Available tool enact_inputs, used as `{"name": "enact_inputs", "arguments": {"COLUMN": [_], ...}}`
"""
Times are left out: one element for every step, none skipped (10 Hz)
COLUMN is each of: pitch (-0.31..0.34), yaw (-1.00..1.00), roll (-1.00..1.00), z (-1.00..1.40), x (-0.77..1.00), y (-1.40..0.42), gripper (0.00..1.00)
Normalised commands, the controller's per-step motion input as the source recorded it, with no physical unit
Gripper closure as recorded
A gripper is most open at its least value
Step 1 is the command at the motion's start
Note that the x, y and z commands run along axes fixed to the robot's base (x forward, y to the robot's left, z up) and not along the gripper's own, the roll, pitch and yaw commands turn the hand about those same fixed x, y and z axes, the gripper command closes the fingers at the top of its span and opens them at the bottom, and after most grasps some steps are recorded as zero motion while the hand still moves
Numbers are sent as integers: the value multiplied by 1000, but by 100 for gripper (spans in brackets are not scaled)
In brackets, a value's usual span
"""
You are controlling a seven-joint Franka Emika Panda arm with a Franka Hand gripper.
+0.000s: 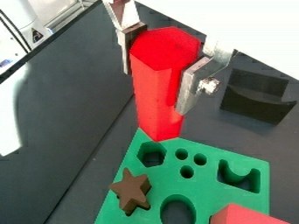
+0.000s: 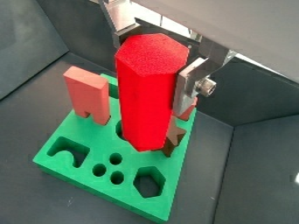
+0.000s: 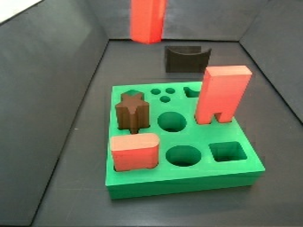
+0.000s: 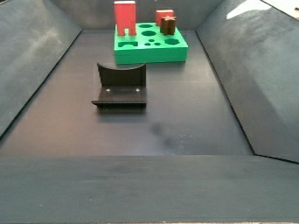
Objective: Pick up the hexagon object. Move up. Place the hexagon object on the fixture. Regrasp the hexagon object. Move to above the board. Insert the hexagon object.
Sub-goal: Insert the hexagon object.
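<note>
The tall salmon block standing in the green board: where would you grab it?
Take the salmon block by its upper half, from straight above: it stands upright, flat sides free above the board. The gripper, near the board's edge, is shut on the hexagon object.

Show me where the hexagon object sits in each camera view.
Wrist view: the hexagon object stands upright mid-frame, clamped in the gripper above the board.
Wrist view: mid-frame, between the gripper's fingers, with the board beneath.
Side view: at the top edge, high over the board.
Side view: not in it.
Shared landmark: the green board.
</note>
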Motion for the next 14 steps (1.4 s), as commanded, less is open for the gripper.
{"name": "enact_inputs", "arguments": {"pitch": [-184,-136,-146,-110,-120,-201,-210,-210,-223,-84,-26,-21,-50,-44], "yaw": [-186,-106,-143,-100,-120,-160,-149,-140,-154,-37,0,0,0,0], "roll": [-219,-150,-143,-77,-96,-214,-209,-176,-181,-43,0,24,27,20], "z": [-597,-486,-531,-431,-469,-583,-577,-531,-546,-146,0,-271,-471,-403], "x": [-89,-103,-66,-154,-151,-106,-137,-206,-240,-54,0,-77,-120,-100], "y": [51,49,71,23,11,80,80,80,94,0,0,0,0,0], "gripper": [100,100,100,100,100,100,100,100,100,100,100,100,100,100]}}
